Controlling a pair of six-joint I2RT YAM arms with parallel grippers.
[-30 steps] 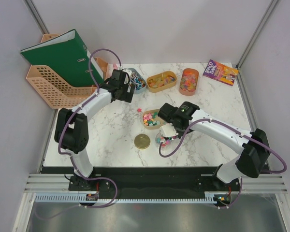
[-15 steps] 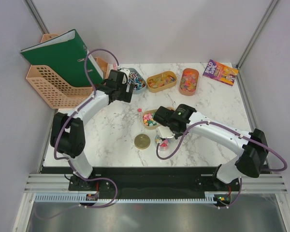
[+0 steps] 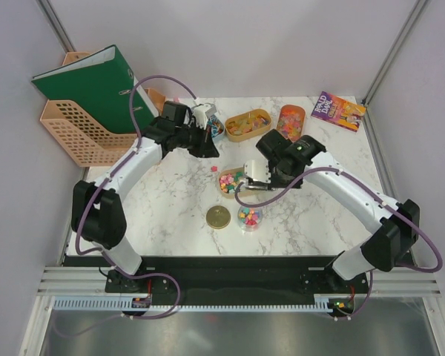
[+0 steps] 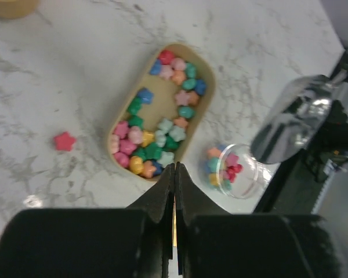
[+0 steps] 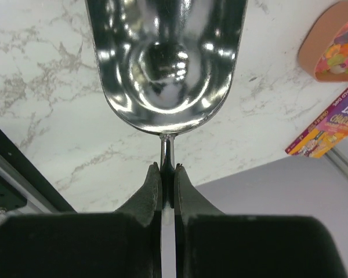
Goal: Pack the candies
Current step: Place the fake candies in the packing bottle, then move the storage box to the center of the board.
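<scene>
Gripping the empty metal scoop [image 5: 165, 58], the right claw [image 5: 167, 168] hangs just right of the oval tray [image 4: 211, 95] of candies [image 4: 162, 124]; the left claw [image 4: 175, 168], closed on nothing, is farther.

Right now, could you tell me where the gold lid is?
In the top view, the gold lid lies on the marble table, front centre, left of the clear cup.

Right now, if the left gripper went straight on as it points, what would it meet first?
Probably the near rim of the tan oval tray of coloured star candies, straight ahead of the left gripper; depth unclear.
</scene>
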